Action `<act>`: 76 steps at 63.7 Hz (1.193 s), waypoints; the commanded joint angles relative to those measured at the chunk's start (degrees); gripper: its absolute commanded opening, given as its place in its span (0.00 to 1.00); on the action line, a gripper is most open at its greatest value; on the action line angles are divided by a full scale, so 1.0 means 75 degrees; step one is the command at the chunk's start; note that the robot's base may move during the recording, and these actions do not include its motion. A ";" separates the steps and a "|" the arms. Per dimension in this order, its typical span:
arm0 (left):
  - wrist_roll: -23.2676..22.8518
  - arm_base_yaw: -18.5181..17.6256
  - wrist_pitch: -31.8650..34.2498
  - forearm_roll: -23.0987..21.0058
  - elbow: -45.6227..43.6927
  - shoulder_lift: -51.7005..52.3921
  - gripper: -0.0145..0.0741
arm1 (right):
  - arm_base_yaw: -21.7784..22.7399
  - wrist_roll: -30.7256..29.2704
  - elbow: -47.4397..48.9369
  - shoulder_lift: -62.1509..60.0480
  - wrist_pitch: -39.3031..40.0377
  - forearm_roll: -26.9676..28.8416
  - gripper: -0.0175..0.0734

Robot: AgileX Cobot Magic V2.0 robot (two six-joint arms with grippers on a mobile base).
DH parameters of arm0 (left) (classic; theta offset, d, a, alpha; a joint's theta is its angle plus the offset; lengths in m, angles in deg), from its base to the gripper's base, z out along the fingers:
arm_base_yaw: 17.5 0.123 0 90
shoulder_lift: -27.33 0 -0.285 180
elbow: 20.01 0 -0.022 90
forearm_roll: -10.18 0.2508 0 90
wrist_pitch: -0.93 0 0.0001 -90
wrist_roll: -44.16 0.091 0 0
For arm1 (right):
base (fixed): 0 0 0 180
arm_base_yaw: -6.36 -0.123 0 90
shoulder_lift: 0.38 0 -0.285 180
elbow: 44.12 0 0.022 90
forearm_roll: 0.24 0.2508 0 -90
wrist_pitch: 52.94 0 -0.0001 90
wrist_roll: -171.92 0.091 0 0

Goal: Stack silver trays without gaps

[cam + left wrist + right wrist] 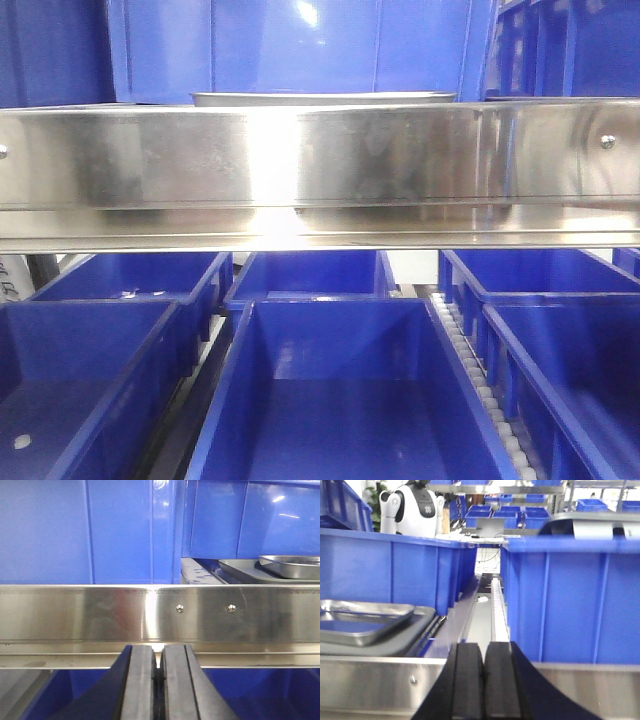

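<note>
A silver tray [292, 566] shows at the right edge of the left wrist view, resting in a wider grey tray [240, 571] behind the long steel band [100, 612]. The same silver tray [362, 621] lies at the left of the right wrist view, on the grey tray [407, 635]. In the front view only a thin silver rim [322, 98] shows above the band [320, 165]. My left gripper [159, 652] is shut and empty, low before the band. My right gripper [483, 652] is shut and empty, right of the tray.
Tall blue bins stand behind the band [85, 530] and beside the trays [570, 600]. Open blue bins [330, 390] fill the lower level under the band. A white roller strip [497, 610] runs between bins. A white humanoid robot [412, 507] stands far back.
</note>
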 commanded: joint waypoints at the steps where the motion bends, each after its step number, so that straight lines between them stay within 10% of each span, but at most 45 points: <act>1: 0.0005 0.0013 0.0104 -0.0043 -0.0010 0.0028 0.18 | 0.0052 0.0064 -0.0507 -0.0374 0.0440 0.0002 0.11; 76: 0.0005 0.0013 0.0104 -0.0043 -0.0010 0.0028 0.18 | -0.0229 0.0687 -0.1794 -0.0744 0.0666 -0.0655 0.11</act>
